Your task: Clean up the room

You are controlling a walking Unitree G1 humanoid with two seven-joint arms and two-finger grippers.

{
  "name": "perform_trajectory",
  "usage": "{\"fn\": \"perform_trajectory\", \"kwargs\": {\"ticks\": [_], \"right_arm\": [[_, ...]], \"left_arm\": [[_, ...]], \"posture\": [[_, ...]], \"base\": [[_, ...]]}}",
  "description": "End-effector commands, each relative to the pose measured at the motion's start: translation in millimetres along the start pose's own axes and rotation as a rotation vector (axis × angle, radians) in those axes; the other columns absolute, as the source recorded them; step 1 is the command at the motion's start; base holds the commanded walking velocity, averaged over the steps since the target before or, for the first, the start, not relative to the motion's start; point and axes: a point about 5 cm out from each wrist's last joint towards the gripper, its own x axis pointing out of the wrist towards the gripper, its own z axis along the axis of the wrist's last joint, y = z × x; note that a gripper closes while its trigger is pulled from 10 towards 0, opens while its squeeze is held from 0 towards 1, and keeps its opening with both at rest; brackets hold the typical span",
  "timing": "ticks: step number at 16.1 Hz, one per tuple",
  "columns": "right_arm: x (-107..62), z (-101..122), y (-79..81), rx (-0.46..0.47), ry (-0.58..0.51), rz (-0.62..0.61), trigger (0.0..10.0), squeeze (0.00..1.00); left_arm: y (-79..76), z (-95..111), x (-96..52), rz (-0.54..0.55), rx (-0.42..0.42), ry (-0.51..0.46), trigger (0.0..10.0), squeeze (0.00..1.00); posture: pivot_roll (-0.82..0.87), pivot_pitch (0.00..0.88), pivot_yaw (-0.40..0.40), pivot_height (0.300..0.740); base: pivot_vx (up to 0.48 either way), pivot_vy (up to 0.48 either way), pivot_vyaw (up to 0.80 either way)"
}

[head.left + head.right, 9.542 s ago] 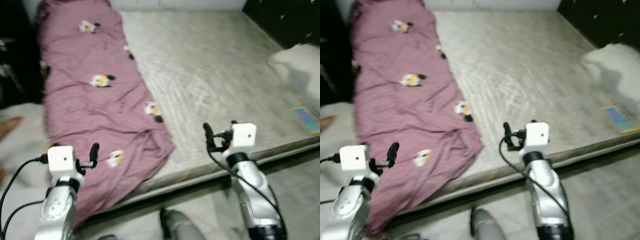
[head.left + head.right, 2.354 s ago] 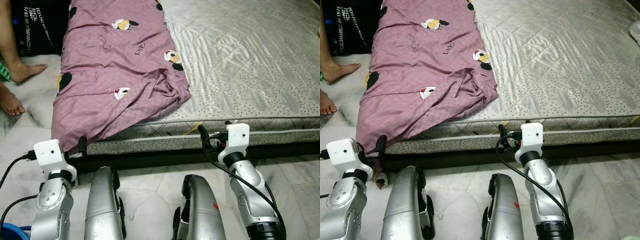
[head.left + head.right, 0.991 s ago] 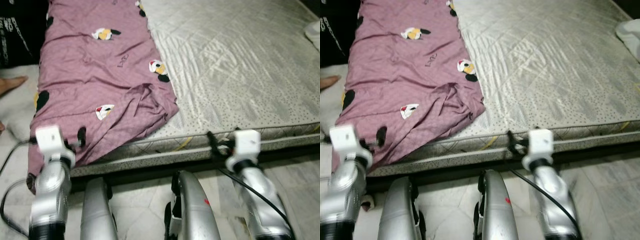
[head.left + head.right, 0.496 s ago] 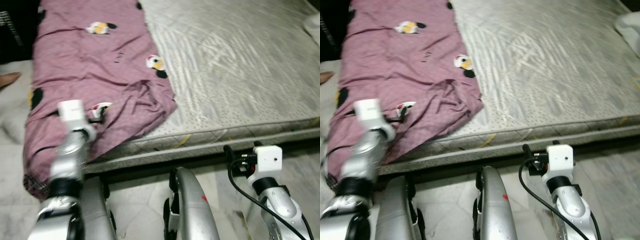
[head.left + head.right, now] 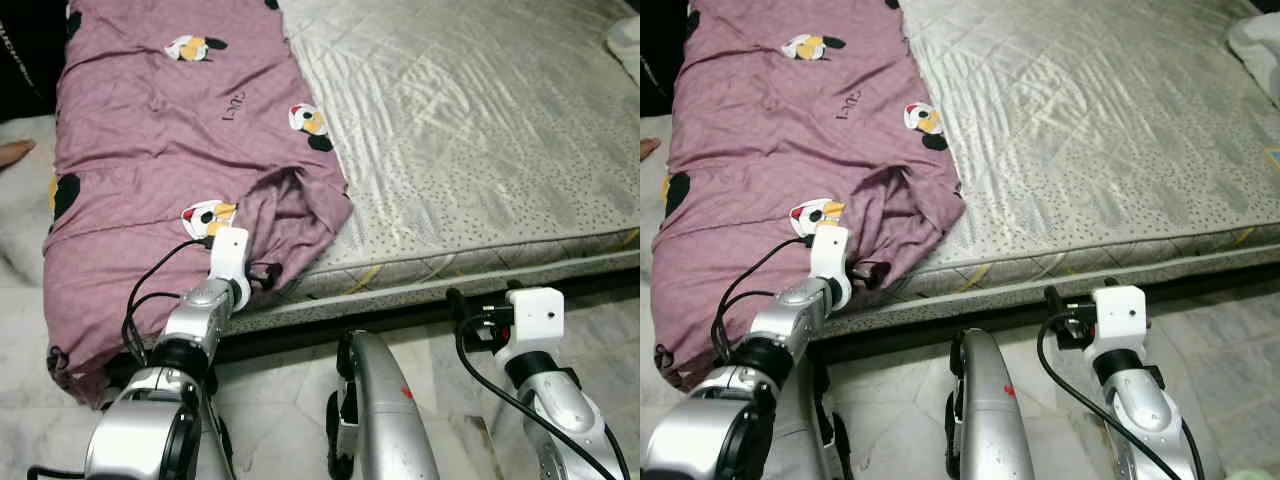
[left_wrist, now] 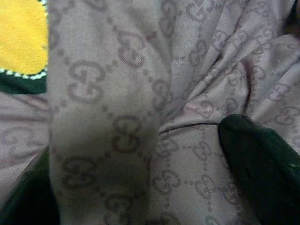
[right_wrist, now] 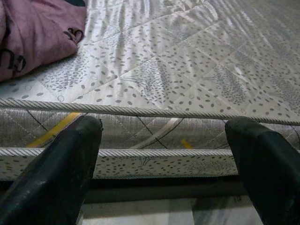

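A purple blanket (image 5: 160,150) with cartoon patches covers the left part of a bare grey mattress (image 5: 480,130) and hangs over its front edge. My left gripper (image 5: 268,276) is pushed into the crumpled fold at the blanket's front corner. In the left wrist view its black fingers (image 6: 258,159) stand wide apart, open, with a ridge of the blanket (image 6: 122,117) between them. My right gripper (image 5: 468,305) hovers open and holds nothing, low in front of the mattress side (image 7: 159,122), to the right of the blanket.
A person's foot (image 5: 12,152) rests on the floor at the far left. A white bundle (image 5: 625,35) lies on the mattress at the far right. My own silver legs (image 5: 380,420) stand on the marble floor (image 5: 290,400) close to the bed.
My left arm has swung from beside my body forward and inward to the blanket's front fold. The right arm has sunk a lot. The camera has shifted a little.
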Motion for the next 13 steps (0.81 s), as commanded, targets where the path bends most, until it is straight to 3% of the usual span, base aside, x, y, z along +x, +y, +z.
{"fn": "perform_trajectory", "kwargs": {"ticks": [1, 4, 7, 9, 11, 13], "right_arm": [[-4.3, -1.2, -4.0, -0.007, 0.014, -0.011, 10.0, 0.0], [-0.9, -0.7, -3.0, -0.008, 0.019, -0.011, 10.0, 0.0], [3.4, -0.1, -0.7, -0.008, 0.014, -0.005, 10.0, 0.0], [5.2, -0.6, -0.8, -0.005, 0.013, -0.005, 10.0, 0.0], [6.8, -1.0, 0.3, -0.003, 0.012, -0.004, 10.0, 0.0], [8.0, -1.3, 1.0, 0.0, 0.012, -0.005, 10.0, 0.0]], "left_arm": [[-22.8, -23.4, 2.8, -0.115, 0.007, 0.109, 10.0, 0.0], [-50.8, -40.2, 1.7, -0.354, 0.145, 0.215, 10.0, 0.0], [-64.4, -54.9, -4.3, -0.471, 0.287, 0.251, 10.0, 0.0], [-70.1, -57.1, -7.2, -0.49, 0.342, 0.215, 10.0, 0.0], [-81.4, -53.9, -12.0, -0.534, 0.539, 0.11, 10.0, 0.0], [-83.7, -49.2, -15.1, -0.523, 0.602, 0.053, 10.0, 0.0]], "posture": [[-0.19, 0.233, -0.11, 0.571], [-0.19, 0.233, -0.11, 0.571], [-0.17, 0.229, -0.11, 0.571], [-0.16, 0.229, -0.11, 0.571], [-0.16, 0.226, -0.108, 0.571], [-0.15, 0.222, -0.104, 0.571]], "base": [[0.0, 0.0, 0.0], [0.0, 0.0, 0.0], [0.0, 0.0, 0.0], [0.0, 0.0, 0.0], [0.0, 0.0, 0.0], [0.0, 0.0, 0.0]]}}
